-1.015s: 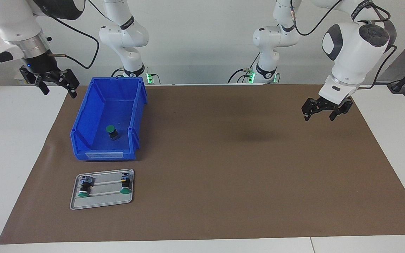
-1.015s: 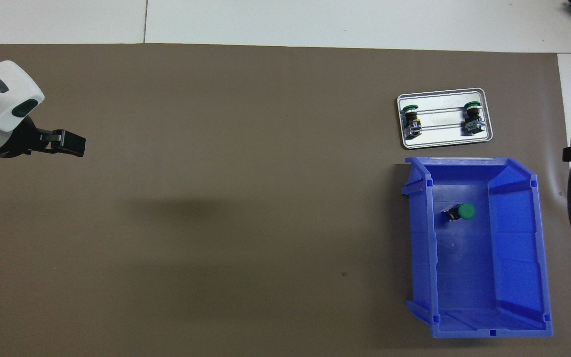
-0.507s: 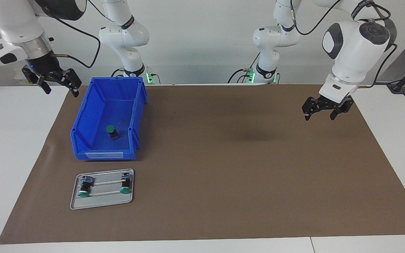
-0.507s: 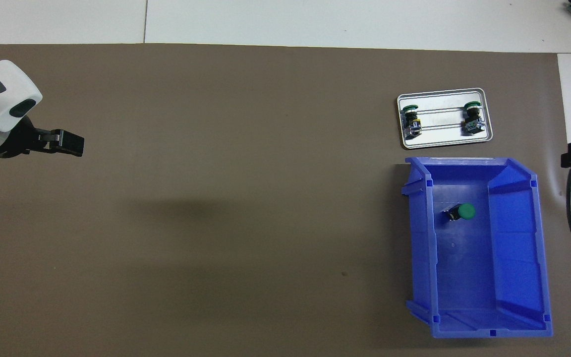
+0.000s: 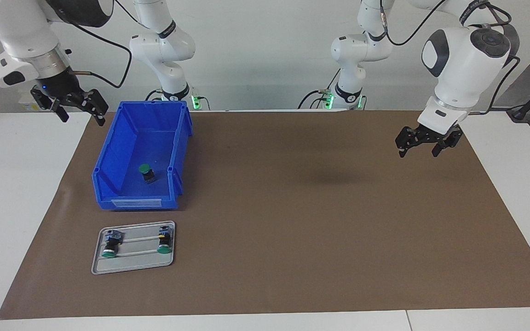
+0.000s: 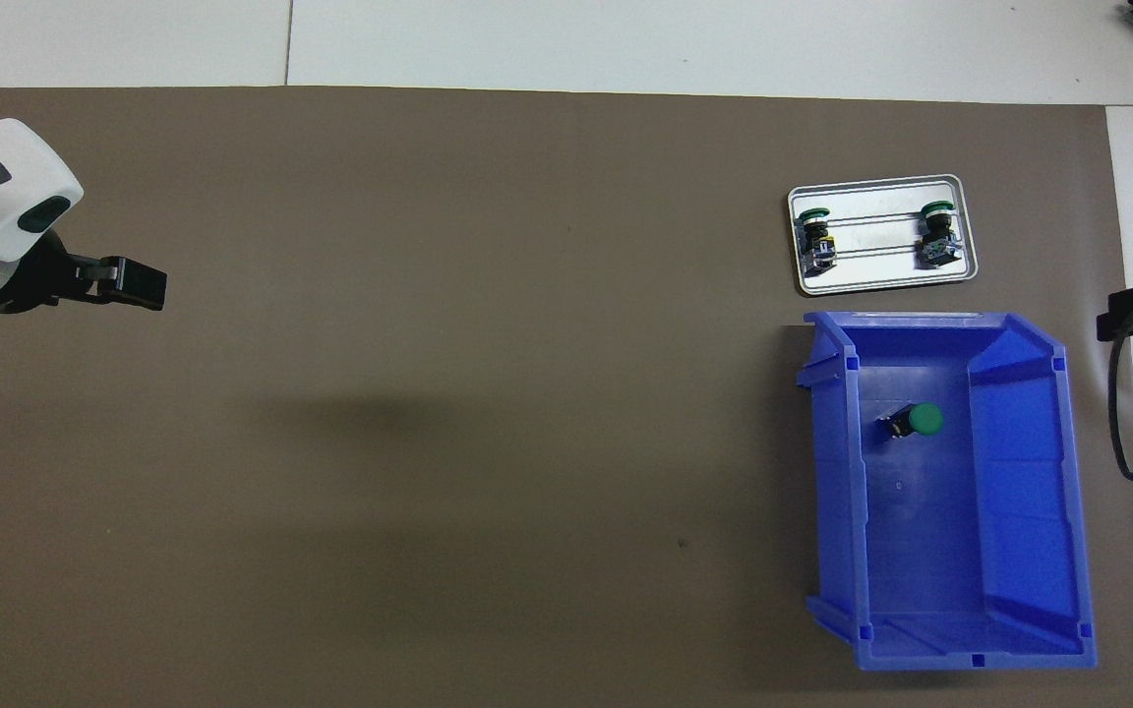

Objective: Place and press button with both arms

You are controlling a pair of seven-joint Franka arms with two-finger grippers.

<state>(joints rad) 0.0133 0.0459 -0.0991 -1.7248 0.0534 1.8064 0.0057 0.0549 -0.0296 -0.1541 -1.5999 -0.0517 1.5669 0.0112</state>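
Fingers on both of our grippers are spread apart and hold nothing. Our right gripper (image 5: 78, 109) hangs in the air over the edge of the brown mat (image 5: 292, 220) at the right arm's end of the surface (image 5: 16, 184), just beside the rim of the blue bin (image 5: 108, 156) and clear of it. Our left gripper (image 5: 423, 146) hangs over the mat toward the left arm's end, well apart from everything else; from above we see one of its fingers (image 6: 139, 285) sticking out past the white wrist. Starting nearest to us, the bin sits on the mat toward the right arm's end, with its low open front turned away from us. Inside it, on the floor of the bin and nearer that open front, we find the button (image 5: 146, 173), its green cap up and its black body tilted a little. Farther from us than the bin, just in front of it, lies a small grey tray (image 5: 131, 264), and on it two more green-capped buttons (image 5: 109, 243) (image 5: 165, 240) lie on their sides, apart from each other.
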